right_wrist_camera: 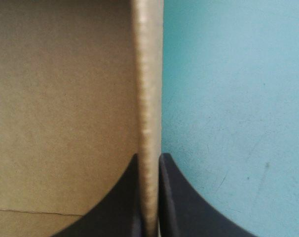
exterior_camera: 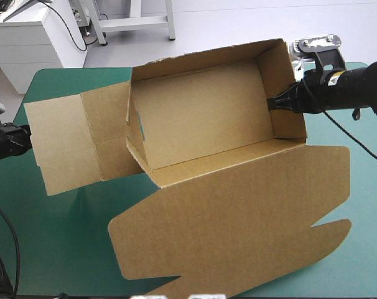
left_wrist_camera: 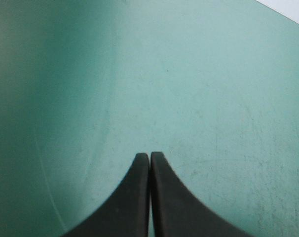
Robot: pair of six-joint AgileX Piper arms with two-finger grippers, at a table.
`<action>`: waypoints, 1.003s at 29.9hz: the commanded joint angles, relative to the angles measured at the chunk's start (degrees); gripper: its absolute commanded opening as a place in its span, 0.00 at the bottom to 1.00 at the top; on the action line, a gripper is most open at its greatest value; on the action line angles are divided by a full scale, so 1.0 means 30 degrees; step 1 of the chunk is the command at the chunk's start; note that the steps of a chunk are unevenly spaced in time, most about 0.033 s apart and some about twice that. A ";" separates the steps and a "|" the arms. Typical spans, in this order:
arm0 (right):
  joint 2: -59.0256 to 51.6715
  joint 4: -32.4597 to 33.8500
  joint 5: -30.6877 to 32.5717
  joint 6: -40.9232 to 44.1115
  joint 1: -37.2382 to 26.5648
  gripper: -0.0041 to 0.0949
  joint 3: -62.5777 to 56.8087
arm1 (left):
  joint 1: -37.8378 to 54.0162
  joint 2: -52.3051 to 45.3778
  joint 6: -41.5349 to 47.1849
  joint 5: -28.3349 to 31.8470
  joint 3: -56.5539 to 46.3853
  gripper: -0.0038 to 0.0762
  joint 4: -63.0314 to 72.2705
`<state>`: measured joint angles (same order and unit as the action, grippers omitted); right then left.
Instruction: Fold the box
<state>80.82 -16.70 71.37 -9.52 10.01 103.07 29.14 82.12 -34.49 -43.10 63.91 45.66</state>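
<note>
- High view: box [exterior_camera: 201, 118], an open tray with walls raised, at the table's middle. Lid [exterior_camera: 238, 218] hangs in the air toward the near edge, side flap [exterior_camera: 64, 143] spread left. Right gripper [exterior_camera: 272, 103] is at the right wall [exterior_camera: 291, 81]; left gripper [exterior_camera: 23, 137] is by the flap's outer edge.
- Left wrist view: fingers [left_wrist_camera: 130, 207] pressed together, nothing between, over bare cover [left_wrist_camera: 199, 74].
- Right wrist view: fingers [right_wrist_camera: 176, 202] clamped on the wall's rim; box floor one side, cover the other.

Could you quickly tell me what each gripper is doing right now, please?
Left gripper: shut, holding nothing.
Right gripper: shut on the box, at its right wall.
</note>
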 commanded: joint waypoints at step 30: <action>0.0126 -0.1352 -0.0539 -0.0124 -0.0137 0.02 0.2137 | -0.1077 0.0653 0.0148 -0.2225 0.0433 0.82 0.2718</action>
<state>82.58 -17.99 71.37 -10.15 10.01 107.58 27.46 86.06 -34.20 -48.49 63.86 50.07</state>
